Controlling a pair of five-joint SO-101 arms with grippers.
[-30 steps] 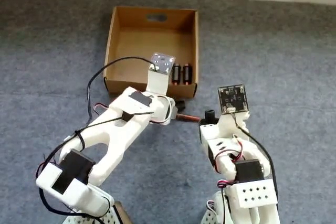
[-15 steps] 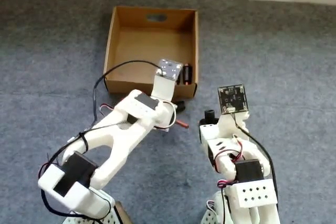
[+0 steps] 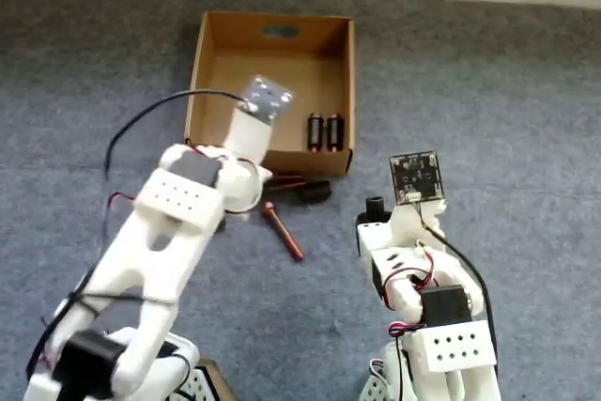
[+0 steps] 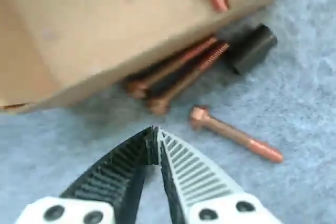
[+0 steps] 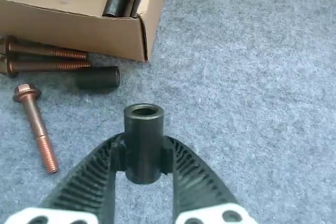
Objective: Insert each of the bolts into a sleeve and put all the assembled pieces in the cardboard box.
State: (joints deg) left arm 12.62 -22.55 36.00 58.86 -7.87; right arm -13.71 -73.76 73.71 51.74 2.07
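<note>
A cardboard box [image 3: 207, 53] lies at the back of the grey carpet with two assembled bolt-and-sleeve pieces [image 3: 325, 131] in its near right corner. My left gripper [image 4: 156, 136] is shut and empty, just in front of the box's near wall. A loose copper bolt [image 3: 283, 230] [image 4: 235, 134] [image 5: 34, 132] lies on the carpet beside it. Two more bolts [image 4: 178, 76] [image 5: 44, 59] lie along the box wall, with a loose black sleeve [image 3: 315, 192] [image 4: 251, 49] [image 5: 97, 78] at their ends. My right gripper [image 5: 142, 153] is shut on an upright black sleeve [image 5: 143, 141] [image 3: 376, 206].
Grey carpet [image 3: 507, 110] stretches open to the right of the box and arms. The box's near wall [image 5: 79, 30] stands close to the loose bolts. The left arm's white body [image 3: 160, 251] crosses the carpet's left front.
My left arm moved away from the copper bolt, which lies loose on the carpet. It swung left and back, and its fingers closed. The right arm stayed still with its sleeve.
</note>
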